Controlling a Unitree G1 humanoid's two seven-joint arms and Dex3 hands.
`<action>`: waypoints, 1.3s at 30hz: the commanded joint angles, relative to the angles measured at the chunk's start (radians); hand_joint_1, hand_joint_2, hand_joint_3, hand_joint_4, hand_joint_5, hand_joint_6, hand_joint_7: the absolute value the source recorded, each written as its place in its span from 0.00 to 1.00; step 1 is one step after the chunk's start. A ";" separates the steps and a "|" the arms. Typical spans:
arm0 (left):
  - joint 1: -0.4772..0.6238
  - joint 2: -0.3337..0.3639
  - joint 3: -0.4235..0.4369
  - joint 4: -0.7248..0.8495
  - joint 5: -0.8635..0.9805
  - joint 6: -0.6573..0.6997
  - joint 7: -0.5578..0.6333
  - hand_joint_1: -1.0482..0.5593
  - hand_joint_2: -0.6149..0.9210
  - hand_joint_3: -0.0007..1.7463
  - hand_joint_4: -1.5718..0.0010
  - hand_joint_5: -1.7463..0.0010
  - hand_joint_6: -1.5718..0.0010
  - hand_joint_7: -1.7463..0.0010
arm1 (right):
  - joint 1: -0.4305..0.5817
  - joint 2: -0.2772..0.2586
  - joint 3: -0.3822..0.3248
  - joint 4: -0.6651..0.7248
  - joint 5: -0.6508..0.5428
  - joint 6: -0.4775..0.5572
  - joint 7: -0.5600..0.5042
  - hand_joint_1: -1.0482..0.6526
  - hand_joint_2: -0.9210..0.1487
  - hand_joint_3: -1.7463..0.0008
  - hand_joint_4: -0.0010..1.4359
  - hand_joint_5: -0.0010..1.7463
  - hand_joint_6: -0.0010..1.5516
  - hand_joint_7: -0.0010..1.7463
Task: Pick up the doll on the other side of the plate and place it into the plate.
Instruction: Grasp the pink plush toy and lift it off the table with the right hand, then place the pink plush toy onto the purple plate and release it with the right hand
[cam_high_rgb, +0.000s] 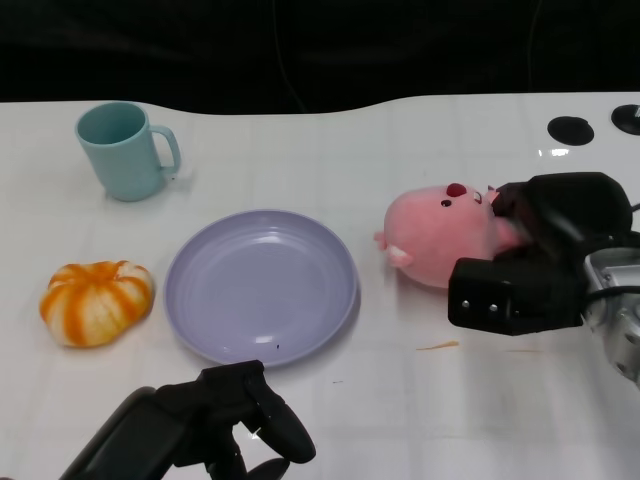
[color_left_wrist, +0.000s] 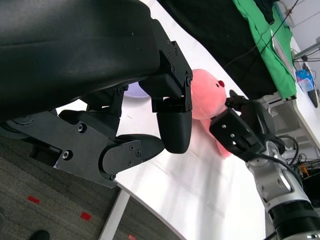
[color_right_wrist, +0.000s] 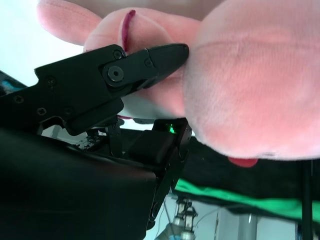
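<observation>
At the far left of the table, well away from any fingers, stand a mug (cam_high_rgb: 124, 150) and, nearer the robot, a pumpkin (cam_high_rgb: 97, 301); neither belongs to the task. The left hand (cam_high_rgb: 215, 425) sits low at the table's near edge, just short of the plate (cam_high_rgb: 262, 285), its fingers (color_left_wrist: 172, 125) curled in with nothing in them. It lies well apart from the doll (cam_high_rgb: 438, 236), with bare table between, so it looks poorly placed for this job. The plate lies flat and holds nothing. Just beyond its right rim, not touching it, the pink doll rests on its side, its long axis running roughly left to right, head end toward the plate and rear end tucked in among the right hand's fingers (color_right_wrist: 150, 62). The right hand (cam_high_rgb: 535, 255) is plainly the nearer one: it wraps the doll's right end, and the right wrist view shows a fingertip pressed into the plush with another part of the hand on the opposite side, so I judge that it grips the doll, though the doll still seems to rest on the table. From those fingers the plate lies leftward, so the coming move likely calls for a lift and a short carry left over the rim.
</observation>
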 joint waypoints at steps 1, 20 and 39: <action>0.006 0.009 0.013 -0.001 -0.006 -0.010 0.003 0.54 0.91 0.40 0.61 0.07 0.61 0.33 | 0.029 -0.022 -0.047 -0.056 0.029 -0.020 -0.040 0.45 0.01 0.93 0.66 1.00 0.69 0.32; 0.004 0.010 -0.018 -0.036 0.009 0.023 0.015 0.53 0.91 0.40 0.61 0.08 0.61 0.32 | 0.061 0.061 -0.140 -0.341 0.117 -0.037 0.017 0.47 0.52 0.24 0.66 1.00 0.48 1.00; -0.010 -0.013 -0.093 -0.043 0.046 0.047 0.045 0.53 0.88 0.45 0.61 0.07 0.60 0.33 | -0.079 0.291 -0.043 -0.301 0.092 -0.010 0.151 0.46 0.58 0.27 0.67 1.00 0.48 0.99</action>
